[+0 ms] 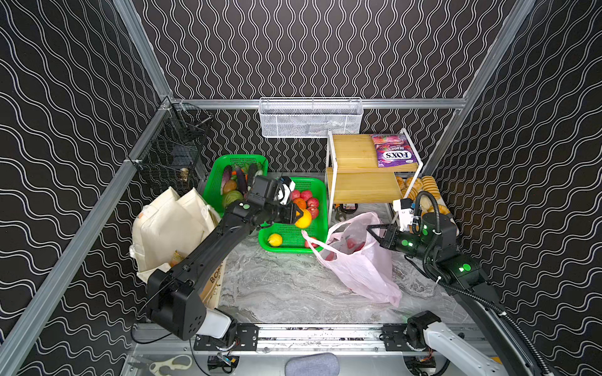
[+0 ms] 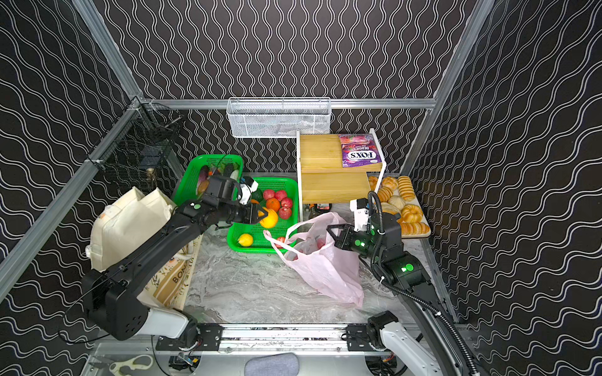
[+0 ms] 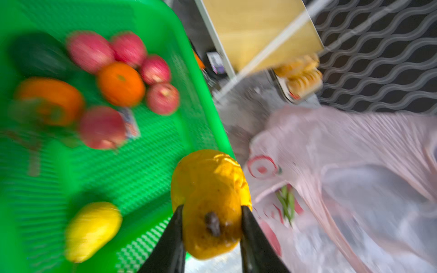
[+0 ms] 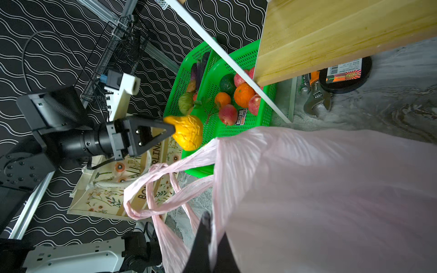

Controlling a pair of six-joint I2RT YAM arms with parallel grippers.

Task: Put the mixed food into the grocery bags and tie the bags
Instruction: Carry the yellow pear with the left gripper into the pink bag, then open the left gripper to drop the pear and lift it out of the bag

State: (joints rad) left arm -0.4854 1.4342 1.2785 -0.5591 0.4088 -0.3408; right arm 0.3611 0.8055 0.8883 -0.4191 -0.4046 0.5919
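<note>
Now the left fingers (image 3: 172, 241) clamp the yellow pear (image 3: 210, 189) by its narrow neck, over the edge of the green basket (image 1: 283, 250). It seems light, stiff and bumpy. The right fingers (image 4: 204, 232) pinch the rim of the flimsy pink bag (image 4: 307, 189).

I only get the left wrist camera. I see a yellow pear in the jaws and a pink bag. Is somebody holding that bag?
Observer: Yes. The right gripper is shut on the pink plastic bag at its rim, holding it up.
Operator: Is there another bag?
Observer: In both top views a floral canvas tote sits left of the green baskets.
Operator: Any more snacks around?
Observer: A purple FOX'S berries packet lies flat on top of the wooden shelf.
</note>
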